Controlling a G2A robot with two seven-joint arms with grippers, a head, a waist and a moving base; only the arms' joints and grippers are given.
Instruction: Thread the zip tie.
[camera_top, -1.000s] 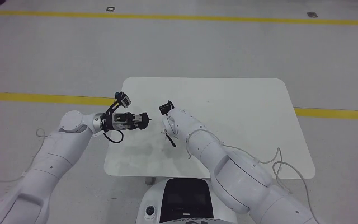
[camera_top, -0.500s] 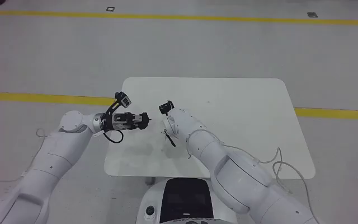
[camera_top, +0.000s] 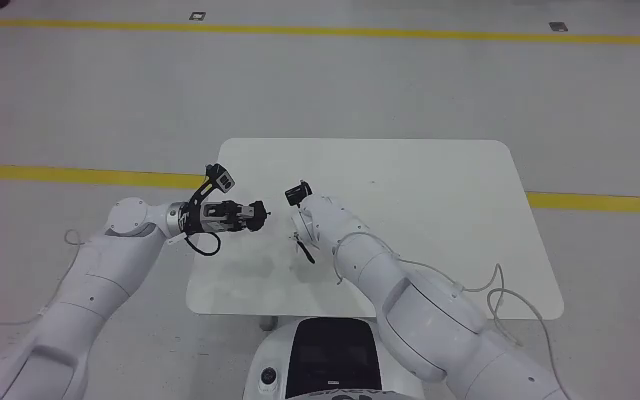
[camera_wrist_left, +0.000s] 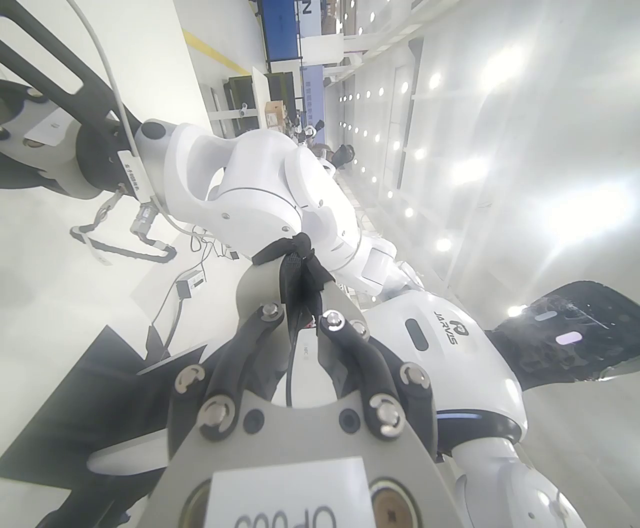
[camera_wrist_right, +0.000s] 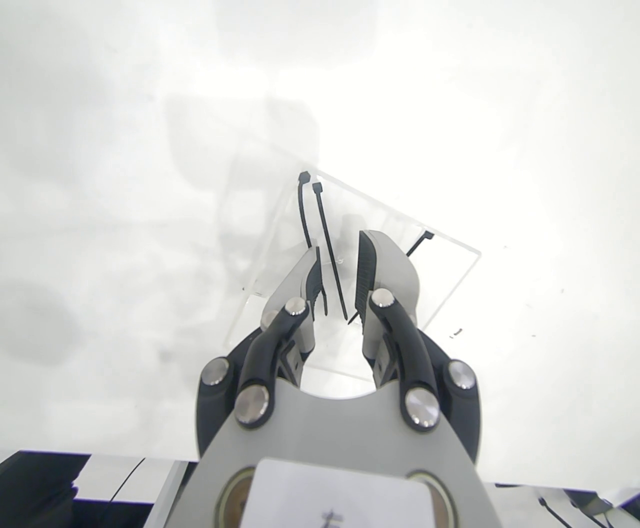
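My left gripper (camera_wrist_left: 300, 280) is shut on a black zip tie (camera_wrist_left: 301, 250); its knotted-looking end sticks out past the fingertips and a thin strand runs back between the fingers. In the top view the left gripper (camera_top: 258, 212) hovers over the table's left part, pointing toward the right arm. My right gripper (camera_wrist_right: 341, 260) stands open, pointing down over a clear tray (camera_wrist_right: 400, 216) that holds several loose black zip ties (camera_wrist_right: 327, 240). One tie lies in the gap between the open fingers, untouched. In the top view the right gripper (camera_top: 301, 243) is just right of the left one.
The white table (camera_top: 420, 220) has wide bare room to the right and back. Its left edge and front edge lie close to both grippers. Grey floor with yellow lines surrounds the table.
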